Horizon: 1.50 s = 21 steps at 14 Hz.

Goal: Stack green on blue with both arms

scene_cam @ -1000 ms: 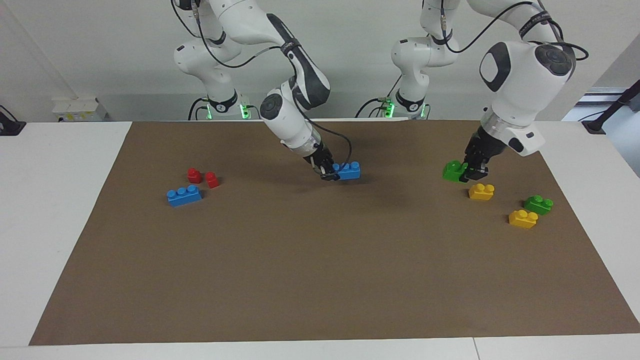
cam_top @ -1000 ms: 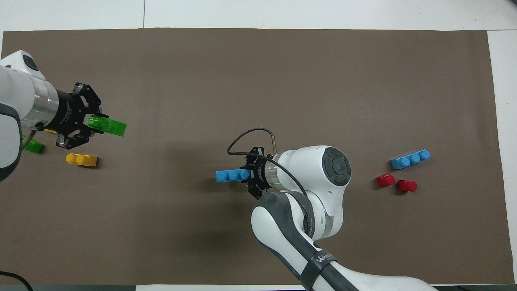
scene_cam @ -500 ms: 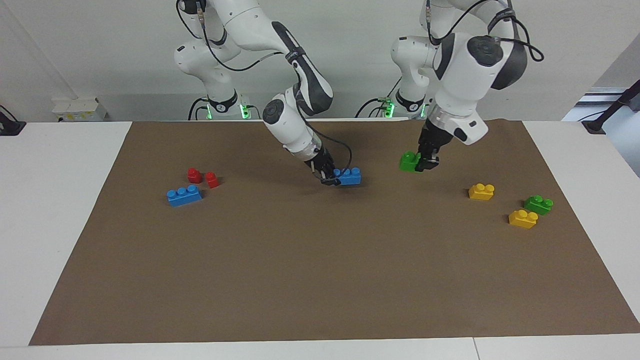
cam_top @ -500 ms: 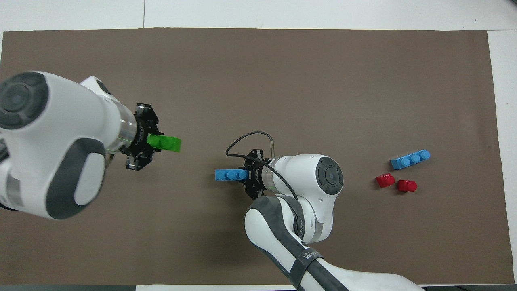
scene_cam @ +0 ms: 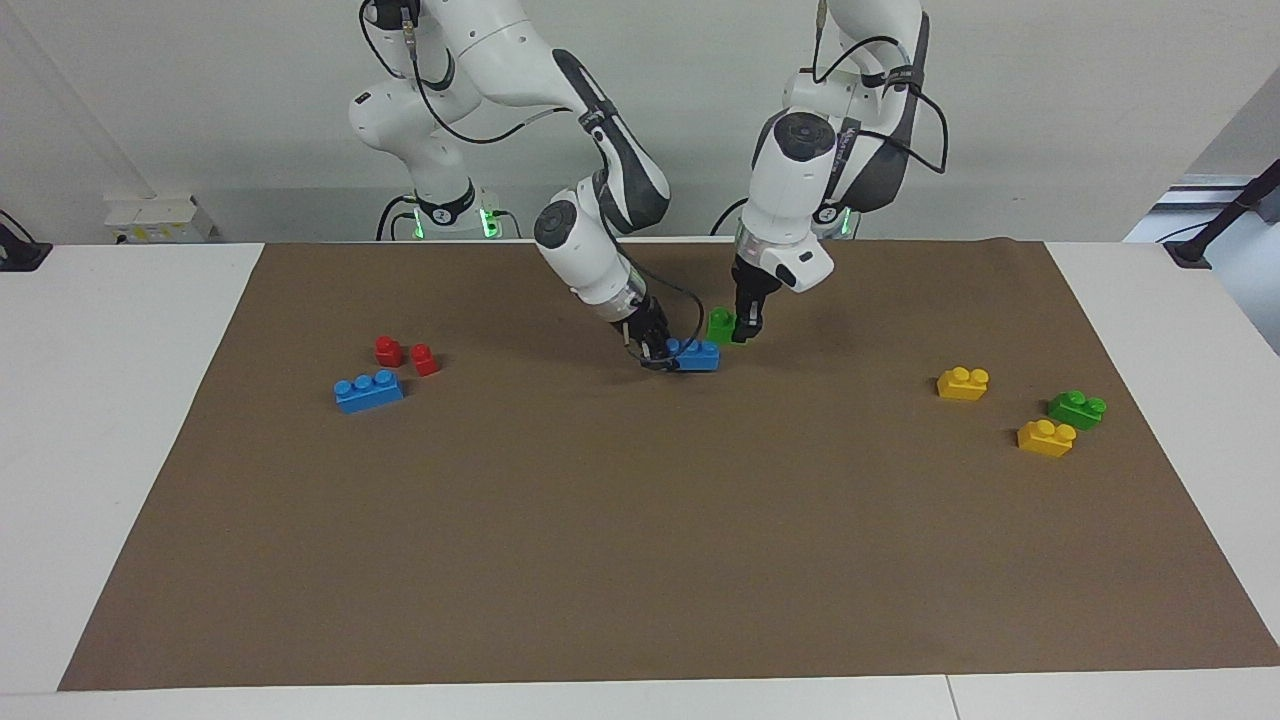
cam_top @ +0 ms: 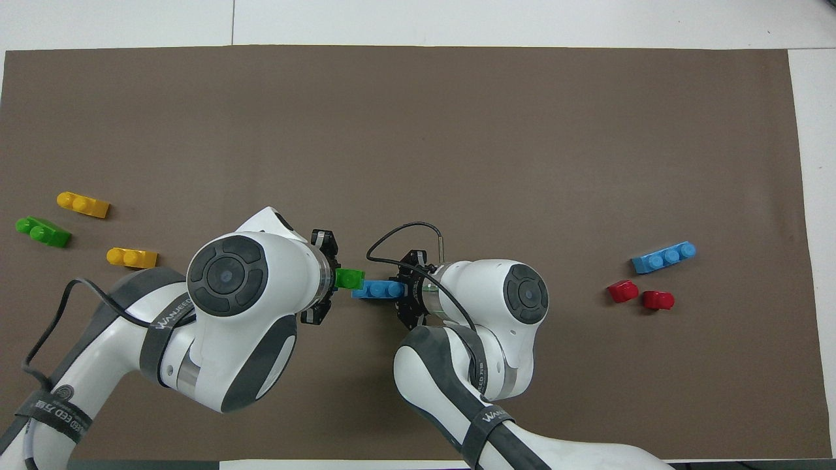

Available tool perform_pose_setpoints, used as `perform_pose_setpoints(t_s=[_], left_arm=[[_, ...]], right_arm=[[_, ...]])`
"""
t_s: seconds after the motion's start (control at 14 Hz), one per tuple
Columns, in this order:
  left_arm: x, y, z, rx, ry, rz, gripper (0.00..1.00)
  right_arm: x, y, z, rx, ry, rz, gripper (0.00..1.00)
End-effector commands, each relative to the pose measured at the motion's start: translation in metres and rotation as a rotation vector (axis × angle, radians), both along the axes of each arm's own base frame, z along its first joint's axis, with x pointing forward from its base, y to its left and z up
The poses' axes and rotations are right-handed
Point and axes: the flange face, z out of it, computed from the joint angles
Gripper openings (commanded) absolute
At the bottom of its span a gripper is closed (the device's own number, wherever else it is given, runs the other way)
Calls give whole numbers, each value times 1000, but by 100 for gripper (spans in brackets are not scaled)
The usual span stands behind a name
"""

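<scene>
Mid-frame we see the right gripper (scene_cam: 657,356) clenched on a three-stud blue brick (scene_cam: 695,355). The left gripper (scene_cam: 745,330) grasps a green brick (scene_cam: 719,324), raised beside it

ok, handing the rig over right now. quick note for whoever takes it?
Left pincer: shut on the green brick, held in the air just beside the blue brick, toward the left arm's end.
Right pincer: shut on one end of the blue brick, mid-mat, low at the mat.
Done: both bricks gripped and brought together.
Left: set green onto blue's studs, press, release.
Spares untouched: second blue brick toward the right arm's end, second green brick toward the left arm's end.
</scene>
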Motion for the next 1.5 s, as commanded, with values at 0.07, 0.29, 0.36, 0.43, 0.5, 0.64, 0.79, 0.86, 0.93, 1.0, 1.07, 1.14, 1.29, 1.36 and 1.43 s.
perform_pose_setpoints(t_s=[0.07, 0.29, 0.36, 0.43, 0.5, 0.64, 0.79, 0.86, 0.93, 1.0, 1.07, 1.14, 1.29, 1.36, 1.43], left_arm=[[-10, -11, -22, 15, -30, 25, 0], [-12, -22, -35, 25, -41, 37, 0], [-12, -24, -36, 28, -46, 35, 0], [-15, -28, -38, 29, -45, 26, 0], [-16, -30, -40, 29, -43, 24, 0], [-17, -34, -43, 25, -45, 33, 0], [-20, -39, -45, 26, -43, 24, 0], [-22, -41, -49, 29, -38, 24, 0], [-21, -41, -50, 27, -39, 31, 0], [-20, -42, -50, 20, -46, 33, 0], [-21, -41, -52, 21, -45, 33, 0], [-21, -41, -55, 25, -40, 33, 0], [-20, -42, -60, 24, -41, 33, 0], [-20, -42, -62, 25, -40, 32, 0], [-20, -42, -62, 29, -43, 28, 0]], right_arm=[[-3, -5, -3, -5, -12, -25, 0], [-4, -9, -7, -15, -25, -37, 0], [-4, -9, -8, -17, -26, -36, 0], [-3, -10, -10, -18, -25, -39, 0], [-4, -11, -12, -21, -23, -39, 0], [-4, -11, -13, -22, -24, -39, 0], [-2, -13, -13, -23, -29, -43, 0], [-2, -14, -13, -24, -28, -43, 0], [-2, -15, -14, -26, -31, -39, 0], [-2, -16, -14, -27, -33, -36, 0], [-3, -16, -16, -29, -32, -36, 0], [-3, -17, -16, -30, -33, -36, 0], [-3, -18, -17, -32, -37, -27, 0], [-3, -18, -17, -32, -36, -26, 0], [-3, -18, -17, -32, -37, -27, 0]])
